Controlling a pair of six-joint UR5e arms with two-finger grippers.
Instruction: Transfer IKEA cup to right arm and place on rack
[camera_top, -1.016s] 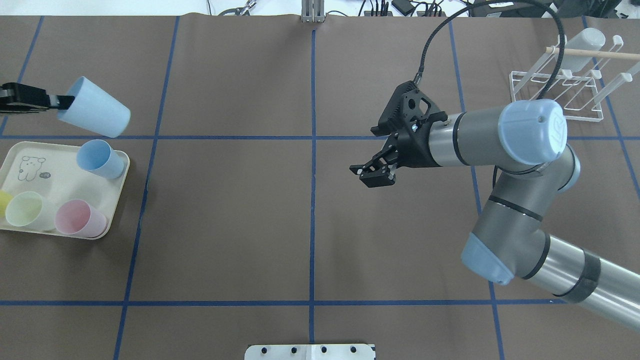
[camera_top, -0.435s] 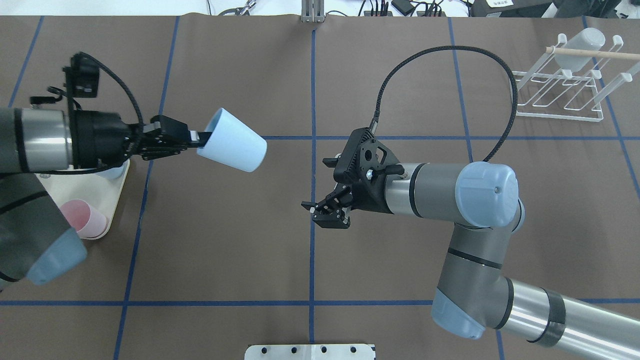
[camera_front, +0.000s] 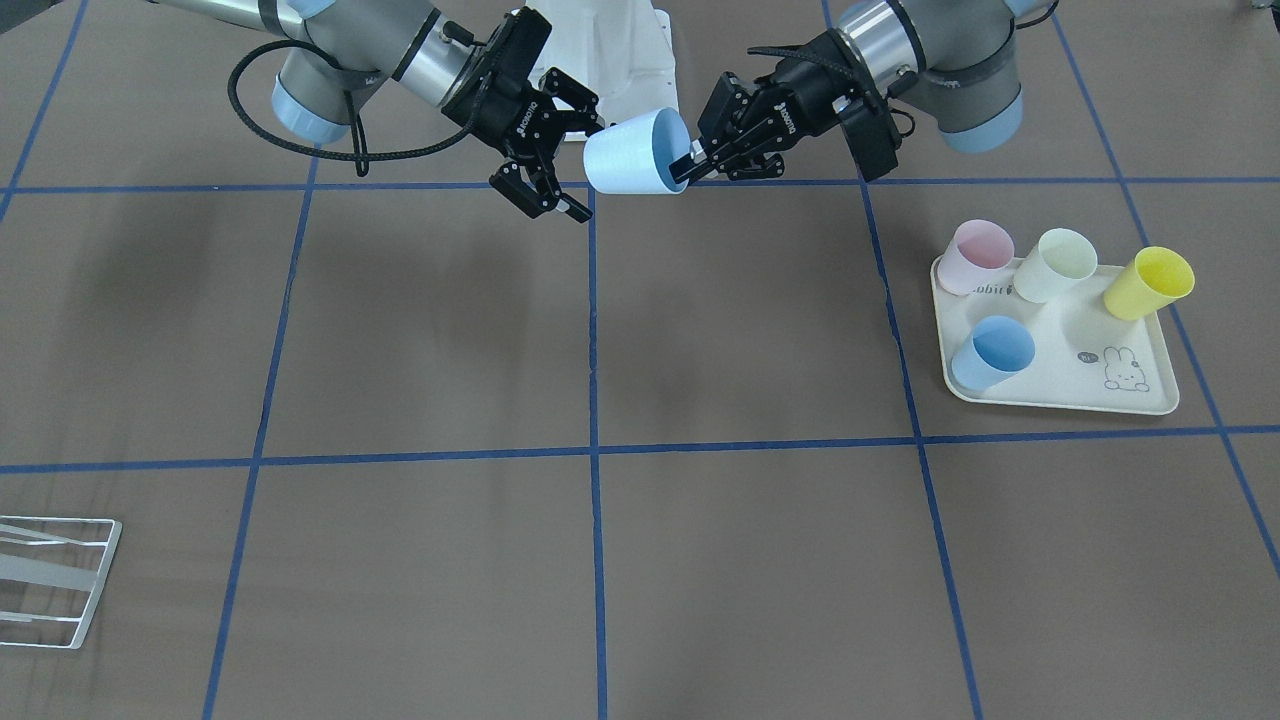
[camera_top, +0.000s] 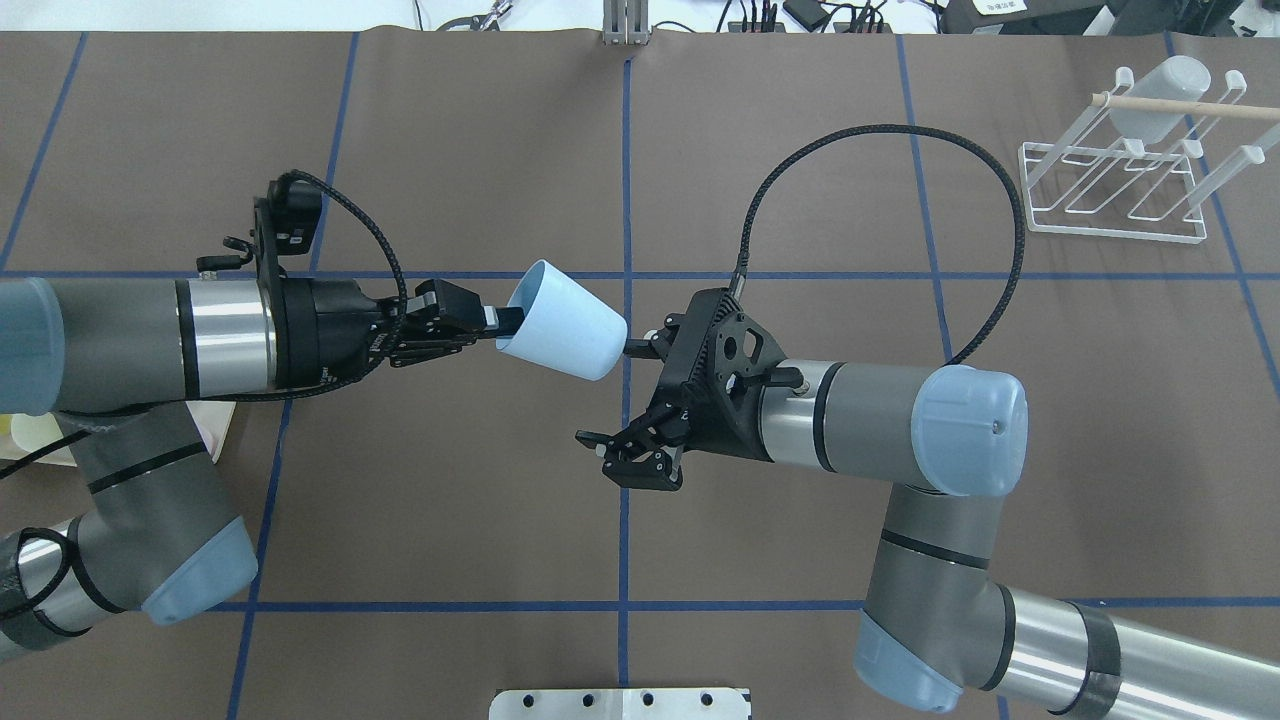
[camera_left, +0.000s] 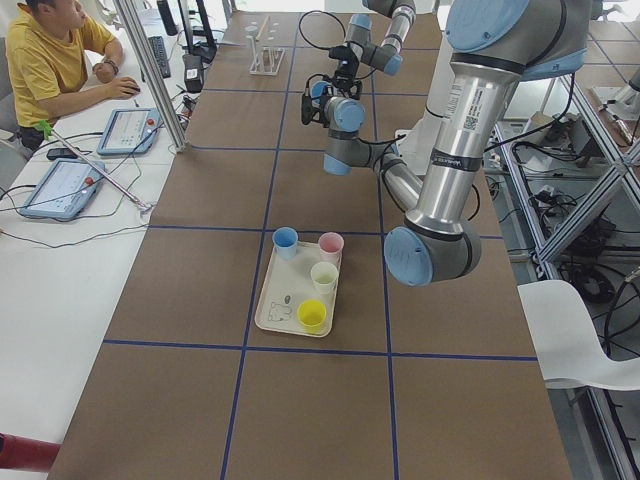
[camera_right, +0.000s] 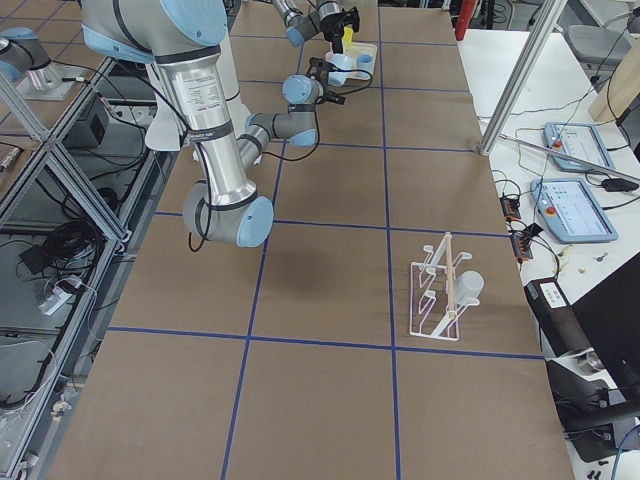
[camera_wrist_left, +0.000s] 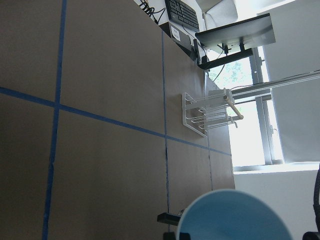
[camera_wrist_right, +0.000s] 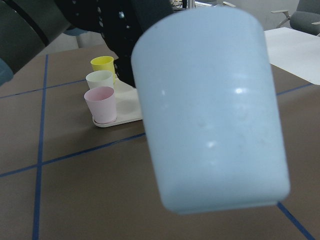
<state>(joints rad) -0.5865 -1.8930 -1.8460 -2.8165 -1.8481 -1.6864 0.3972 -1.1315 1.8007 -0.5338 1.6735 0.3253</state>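
My left tool (camera_top: 497, 325) is clamped on the rim of the pale blue IKEA cup (camera_top: 560, 320), one finger inside the mouth and one outside. It holds the cup on its side in the air over the middle of the desk (camera_top: 450, 500), base pointing right. My right tool (camera_top: 630, 400) faces that base with its fingers wide apart. From overhead the far finger sits just beside the base and the near finger hangs clear of it. I cannot tell whether the base has entered the gap, though the cup wall fills my right wrist view.

I judge this to be the handover, with the second grip not yet made. To do it well I should:
- centre the gap on the cup's axis;
- slide along that axis so the pads land on the wall, past the base;
- stop short of my left fingers.

The cup tapers, so a shallow pinch could squirt it out. A deeper hold with a gentle squeeze suits thin plastic better. Only once my right side holds firmly should my left fingers part and draw straight back, so the inner one clears the rim.

The rack (camera_top: 1110, 190) stands at the far right of the desk, well apart. A hold near the base leaves the cup's mouth free for a peg. The tray (camera_front: 1060, 405) of spare cups lies off to the left.
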